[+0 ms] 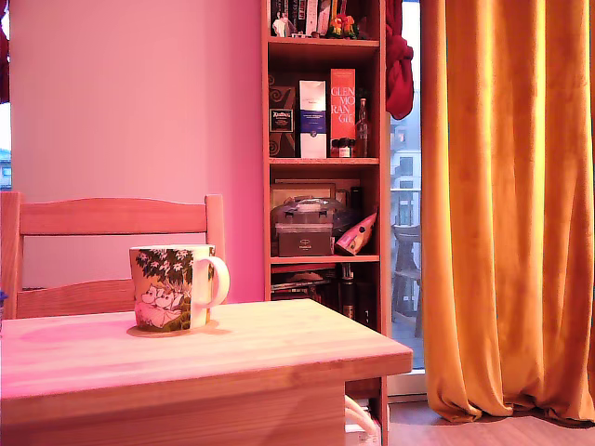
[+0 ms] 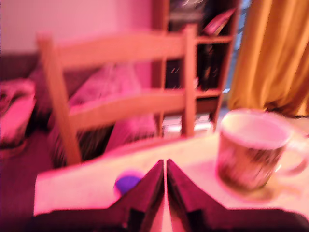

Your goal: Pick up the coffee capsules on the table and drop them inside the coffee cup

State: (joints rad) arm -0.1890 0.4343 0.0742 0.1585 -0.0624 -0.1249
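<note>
**Mug on tabletop, end effector shut and empty**

White ceramic coffee cup (image 1: 175, 287), foliage print, loop handle toward the exterior view's right, upright on the plank-grain wooden tabletop (image 1: 279, 348). Slatted wooden chair (image 1: 102, 218) behind it; bookshelf (image 1: 323, 149) and orange curtain (image 1: 507, 204) beyond. Wrist view, blurred: end effector (image 2: 165, 166) tips pressed together, holding nothing. Small purple round object (image 2: 126, 182) just beside them. That object is a capsule.

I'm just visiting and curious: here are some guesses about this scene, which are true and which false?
1. The mug stands upright on the table. True.
2. The gripper holds the mug. False: its fingers are together, apart from the mug.
3. A wooden chair stands behind the table. True.
4. The curtain is blue. False: it is orange.
5. A small purple thing lies on the table near the gripper. True.
</note>
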